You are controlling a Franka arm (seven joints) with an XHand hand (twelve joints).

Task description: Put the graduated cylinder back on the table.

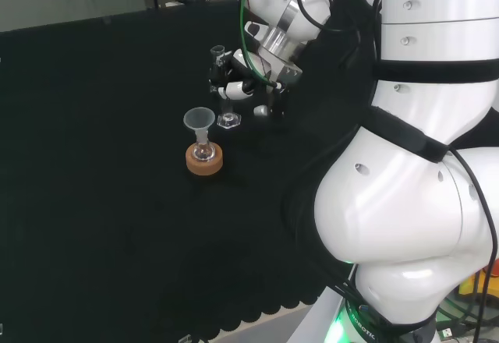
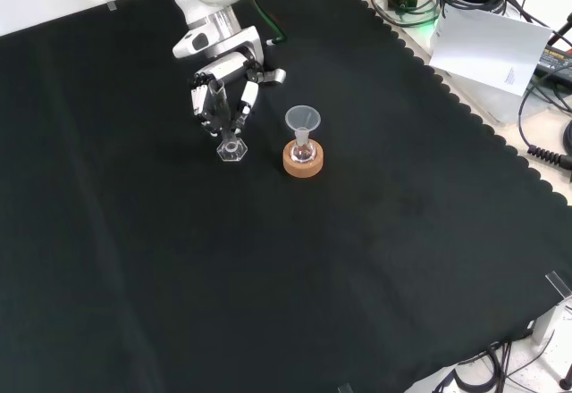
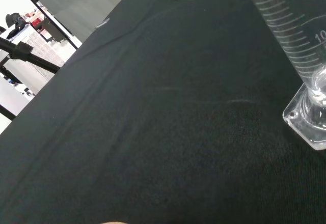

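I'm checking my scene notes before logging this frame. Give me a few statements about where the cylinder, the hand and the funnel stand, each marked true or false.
1. The hand has its fingers curled round the graduated cylinder. True.
2. The graduated cylinder lies flat on the cloth. False: it stands about upright, its hexagonal foot at or just above the black cloth.
3. A funnel sits in a small flask on a cork ring. True.
4. In the front view the cork ring is to the left of the cylinder. False: it is to the right.
5. The cylinder's foot rests on the cork ring. False: they stand apart.
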